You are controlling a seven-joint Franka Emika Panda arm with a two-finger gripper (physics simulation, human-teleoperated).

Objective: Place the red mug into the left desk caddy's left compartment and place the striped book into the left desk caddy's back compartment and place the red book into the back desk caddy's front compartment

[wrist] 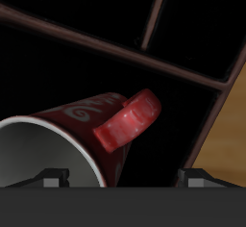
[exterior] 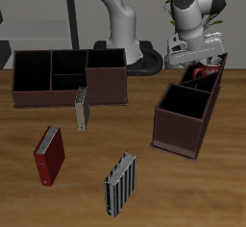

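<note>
The red mug [wrist: 91, 125] lies tilted inside the right desk caddy [exterior: 165, 135], in its end compartment farthest from the table's front edge; in the exterior view only a bit of the mug [exterior: 204, 74] shows. My gripper [exterior: 199, 65] hovers just above it, open, and its fingertips [wrist: 43, 181] stand wide apart and clear of the mug. On the table near the front edge lies the striped book [exterior: 120, 183]. The red book [exterior: 50, 156] lies farther along the table. The back desk caddy [exterior: 106, 88] stands behind them.
A small grey book [exterior: 82, 108] stands upright just in front of the back desk caddy. The robot's base [exterior: 123, 38] rises behind the caddies, with a potted plant [exterior: 181, 0] beside it.
</note>
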